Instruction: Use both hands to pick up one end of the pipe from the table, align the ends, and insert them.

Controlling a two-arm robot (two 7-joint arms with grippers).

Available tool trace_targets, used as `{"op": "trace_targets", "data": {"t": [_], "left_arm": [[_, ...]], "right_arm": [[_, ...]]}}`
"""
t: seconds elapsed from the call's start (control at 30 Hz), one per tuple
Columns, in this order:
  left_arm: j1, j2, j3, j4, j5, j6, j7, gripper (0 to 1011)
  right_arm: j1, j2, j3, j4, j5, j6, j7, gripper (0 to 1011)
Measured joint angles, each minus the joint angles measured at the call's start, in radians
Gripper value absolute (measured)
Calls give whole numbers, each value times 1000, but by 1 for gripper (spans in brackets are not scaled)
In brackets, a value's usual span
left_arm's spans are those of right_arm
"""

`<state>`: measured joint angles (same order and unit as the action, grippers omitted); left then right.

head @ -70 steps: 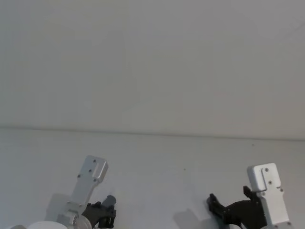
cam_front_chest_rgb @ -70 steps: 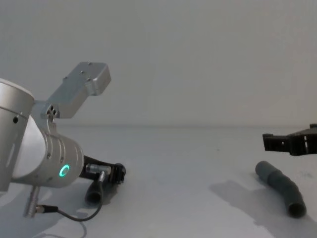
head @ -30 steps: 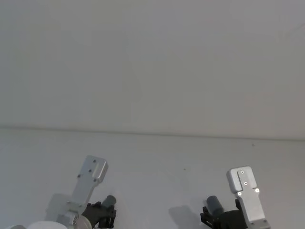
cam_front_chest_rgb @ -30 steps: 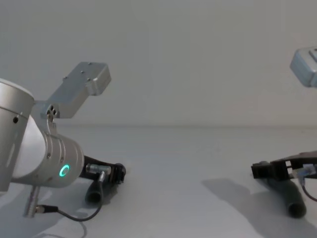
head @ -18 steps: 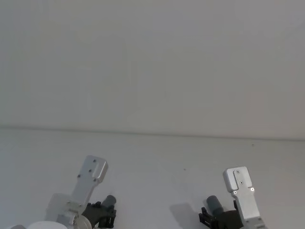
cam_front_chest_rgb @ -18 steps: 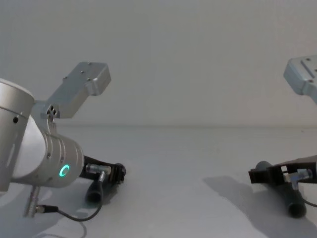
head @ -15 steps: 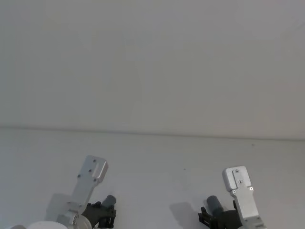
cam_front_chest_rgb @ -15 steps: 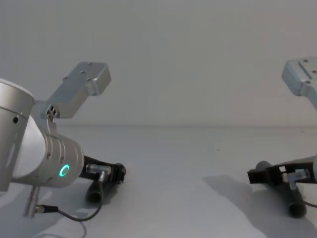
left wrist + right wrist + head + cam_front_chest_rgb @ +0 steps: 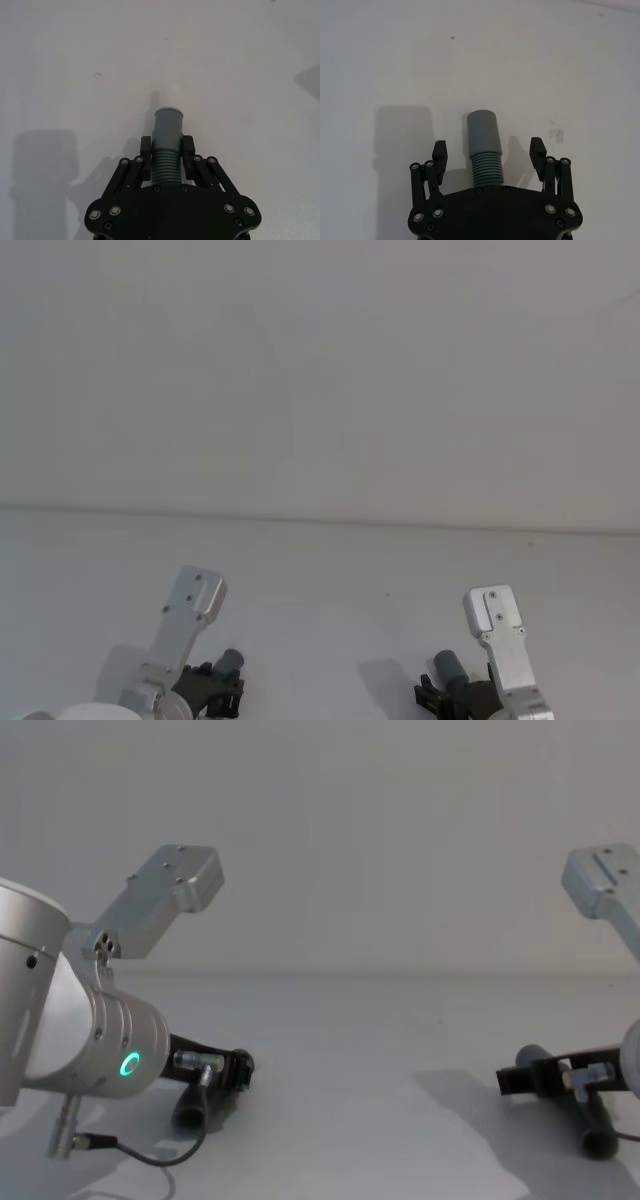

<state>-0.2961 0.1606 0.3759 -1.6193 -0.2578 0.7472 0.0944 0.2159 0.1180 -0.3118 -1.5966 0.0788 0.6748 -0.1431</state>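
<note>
Two dark grey ribbed pipe pieces lie on the white table (image 9: 350, 1050). My left gripper (image 9: 167, 150) is shut on the ribbed part of the left pipe piece (image 9: 167, 130). The piece's smooth collar sticks out past the fingertips. The chest view shows this gripper (image 9: 235, 1070) low over the table with the left piece (image 9: 192, 1105) under it. My right gripper (image 9: 488, 149) is open, one finger on each side of the right pipe piece (image 9: 482, 132) and apart from it. In the chest view the right gripper (image 9: 520, 1080) sits low at the right piece (image 9: 597, 1130).
A thin black cable (image 9: 140, 1155) loops from the left wrist onto the table. A plain wall rises behind the table's far edge (image 9: 350, 975). Bare table surface lies between the two arms.
My right gripper has come down and moved inward, and its open fingers now straddle the right pipe piece. The left arm and its pipe piece have not moved.
</note>
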Motion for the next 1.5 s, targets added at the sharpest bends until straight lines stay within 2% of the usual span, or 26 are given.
{"op": "trace_targets", "data": {"t": [0.07,0.3,0.43,0.47,0.57,0.6,0.7,0.77,0.83,1.03,1.3,1.5], "left_arm": [[0,0,0,0,0,0,0,327],[0,0,0,0,0,0,0,327],[0,0,0,0,0,0,0,327],[0,0,0,0,0,0,0,327],[0,0,0,0,0,0,0,327],[0,0,0,0,0,0,0,327],[0,0,0,0,0,0,0,327],[0,0,0,0,0,0,0,327],[0,0,0,0,0,0,0,327],[0,0,0,0,0,0,0,327],[0,0,0,0,0,0,-1,327],[-11,15,9,3,4,0,-22,327]], "right_arm": [[2,-5,3,3,0,6,-1,1001],[7,-14,9,10,1,18,-3,861],[9,-17,11,12,1,21,-4,748],[9,-19,12,13,1,23,-4,690],[10,-20,13,14,2,25,-5,633],[10,-21,13,15,2,26,-5,568],[11,-22,14,16,2,27,-5,466],[11,-23,14,16,2,27,-5,432],[12,-24,15,17,3,28,-6,349],[12,-25,16,17,3,30,-6,297],[13,-26,17,18,3,31,-6,292],[13,-26,17,19,3,32,-6,292]]}}
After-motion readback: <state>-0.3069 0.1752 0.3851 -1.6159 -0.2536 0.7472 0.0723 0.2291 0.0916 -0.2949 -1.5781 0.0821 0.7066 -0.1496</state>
